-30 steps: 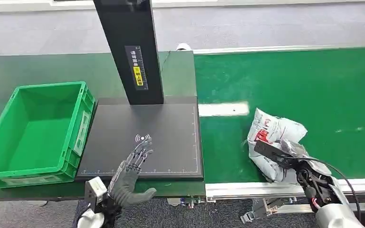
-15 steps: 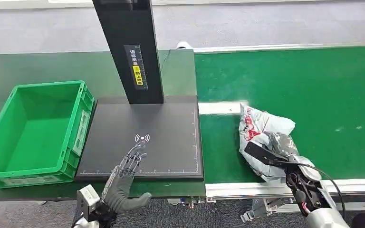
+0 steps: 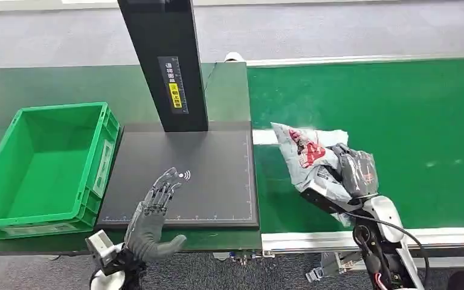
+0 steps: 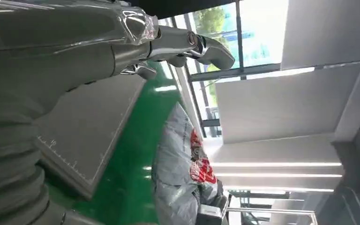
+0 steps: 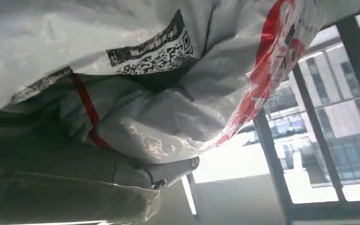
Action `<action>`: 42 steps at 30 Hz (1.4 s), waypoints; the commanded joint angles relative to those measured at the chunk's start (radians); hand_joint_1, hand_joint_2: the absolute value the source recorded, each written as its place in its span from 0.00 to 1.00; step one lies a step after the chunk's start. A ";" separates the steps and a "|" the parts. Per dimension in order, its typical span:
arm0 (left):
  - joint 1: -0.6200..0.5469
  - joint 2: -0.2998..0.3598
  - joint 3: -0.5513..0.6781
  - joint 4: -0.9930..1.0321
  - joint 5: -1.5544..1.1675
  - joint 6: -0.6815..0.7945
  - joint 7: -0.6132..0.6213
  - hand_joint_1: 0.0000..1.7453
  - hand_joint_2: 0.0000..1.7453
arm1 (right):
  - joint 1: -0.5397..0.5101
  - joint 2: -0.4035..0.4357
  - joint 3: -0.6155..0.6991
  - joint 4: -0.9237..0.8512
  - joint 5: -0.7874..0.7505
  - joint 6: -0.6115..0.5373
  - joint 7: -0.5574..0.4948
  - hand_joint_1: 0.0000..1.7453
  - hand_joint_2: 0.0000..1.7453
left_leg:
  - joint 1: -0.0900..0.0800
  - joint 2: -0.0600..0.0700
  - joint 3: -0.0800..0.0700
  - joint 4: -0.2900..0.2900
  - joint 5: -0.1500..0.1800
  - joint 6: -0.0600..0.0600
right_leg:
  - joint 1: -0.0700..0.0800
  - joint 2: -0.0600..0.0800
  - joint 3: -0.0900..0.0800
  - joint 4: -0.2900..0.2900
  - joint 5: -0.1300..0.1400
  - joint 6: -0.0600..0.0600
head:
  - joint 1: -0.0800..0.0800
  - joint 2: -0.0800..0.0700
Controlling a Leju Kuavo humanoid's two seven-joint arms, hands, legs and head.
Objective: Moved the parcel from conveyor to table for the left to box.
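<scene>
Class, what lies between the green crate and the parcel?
In the head view, the black scanner pad lies between the green crate and the parcel, under the open left hand.

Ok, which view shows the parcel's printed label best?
The right wrist view: the parcel's black code label is close and sharp there. The head view shows the whole parcel in the right robot hand, label unseen. The left wrist view shows its red print only.
</scene>
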 commanded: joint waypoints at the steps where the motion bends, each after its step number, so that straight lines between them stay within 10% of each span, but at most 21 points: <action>1: -0.047 0.010 -0.025 0.099 0.015 0.011 -0.012 0.00 1.00 | -0.159 0.043 0.149 0.016 -0.002 0.037 -0.010 1.00 1.00 | 0.000 0.004 0.001 -0.001 0.000 0.002 | 0.001 0.003 -0.001 0.000 0.002 -0.004 | 0.000 0.000; 10: -0.069 0.000 -0.043 0.110 0.042 0.008 -0.004 0.00 1.00 | -0.350 0.173 0.386 0.343 -0.016 0.059 -0.050 1.00 1.00 | 0.000 0.007 0.002 -0.001 0.001 0.002 | 0.001 0.006 -0.001 0.000 0.002 -0.004 | 0.000 0.000; 33: -0.069 -0.004 -0.088 0.152 0.057 0.015 -0.003 0.00 1.00 | -0.225 0.213 0.479 0.396 -0.172 0.122 -0.134 1.00 1.00 | 0.000 -0.002 0.001 -0.002 0.001 0.002 | 0.001 -0.003 0.001 -0.002 0.000 -0.003 | 0.000 0.000; 34: -0.066 -0.005 -0.087 0.147 0.057 0.018 0.001 0.00 1.00 | -0.208 0.207 0.456 0.362 -0.195 0.101 -0.134 0.27 1.00 | 0.001 -0.003 0.002 -0.002 0.001 0.003 | 0.002 -0.003 0.002 -0.003 0.000 -0.004 | 0.000 0.000; 35: -0.062 -0.005 -0.084 0.138 0.057 0.023 0.001 0.00 1.00 | -0.194 0.202 0.437 0.335 -0.207 0.082 -0.129 0.00 1.00 | 0.001 -0.003 0.001 -0.002 0.001 0.003 | 0.002 -0.003 0.001 -0.002 0.000 -0.003 | 0.000 0.000; 42: -0.054 -0.006 -0.083 0.085 0.060 0.018 0.004 0.00 1.00 | -0.158 0.205 0.367 0.247 -0.270 0.075 -0.143 0.00 1.00 | 0.001 -0.001 0.000 -0.001 0.002 0.003 | 0.002 -0.002 -0.001 -0.001 0.000 -0.004 | 0.000 0.000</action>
